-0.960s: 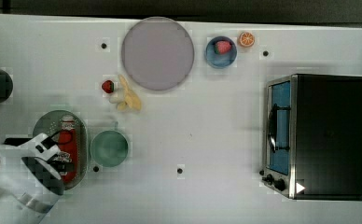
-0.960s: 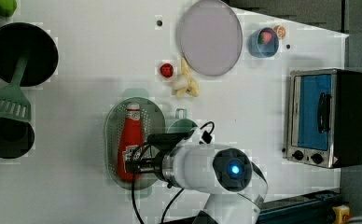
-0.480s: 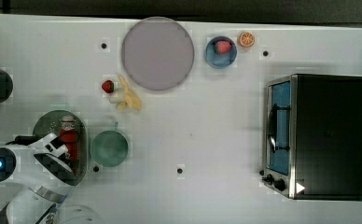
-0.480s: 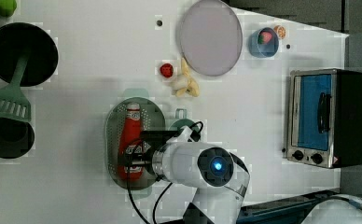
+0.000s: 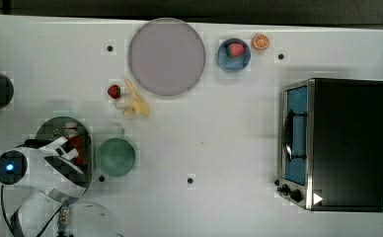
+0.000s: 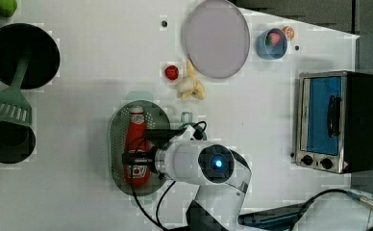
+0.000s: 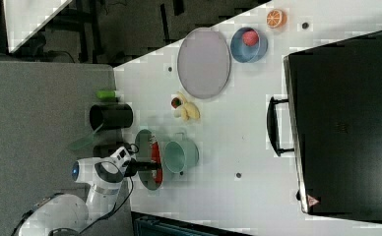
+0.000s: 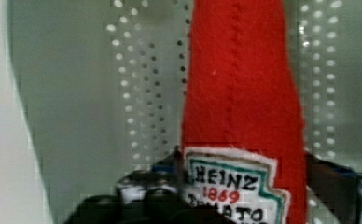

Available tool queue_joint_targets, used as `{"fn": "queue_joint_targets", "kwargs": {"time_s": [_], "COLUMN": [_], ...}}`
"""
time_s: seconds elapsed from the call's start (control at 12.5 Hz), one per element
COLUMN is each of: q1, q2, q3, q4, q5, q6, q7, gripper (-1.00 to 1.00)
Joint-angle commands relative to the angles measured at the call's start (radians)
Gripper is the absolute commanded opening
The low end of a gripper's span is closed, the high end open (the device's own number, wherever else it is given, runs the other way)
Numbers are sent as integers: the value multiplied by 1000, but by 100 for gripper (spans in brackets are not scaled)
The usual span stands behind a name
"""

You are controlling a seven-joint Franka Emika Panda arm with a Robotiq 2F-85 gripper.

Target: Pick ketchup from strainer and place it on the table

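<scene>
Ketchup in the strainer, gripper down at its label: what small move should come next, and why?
Probably close fully on the ketchup, then lift. It lies flat in the strainer, and the wrist view shows the gripper astride the label end, one finger on each side. Whether the grip is already firm is unclear.

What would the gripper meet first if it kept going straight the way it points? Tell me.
Most likely the strainer's bottom: the gripper points down into the strainer, with one finger on each side of the bottle at its label. Whether the fingers already touch it cannot be told.

Arm [image 6: 208,166] low, jaws seemingly apart
</scene>
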Motion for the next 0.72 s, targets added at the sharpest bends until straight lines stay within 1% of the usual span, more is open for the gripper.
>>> {"fn": "queue_joint_targets", "kwargs": {"time_s": [0.08,0.24,0.32,0.56,0.72], "q1": [24,6,-13,-83,-117], "q2": [-22,-71,-105,-221,-294], "q3": [-2,26,56,166,209], "q4": [23,18,21,41,74], "q5": [2,23,66,264,317], "q6": [-3,-80,-115,-174,-245], "q7": [58,58,55,43,22], "gripper": [21,21,21,21,21]}}
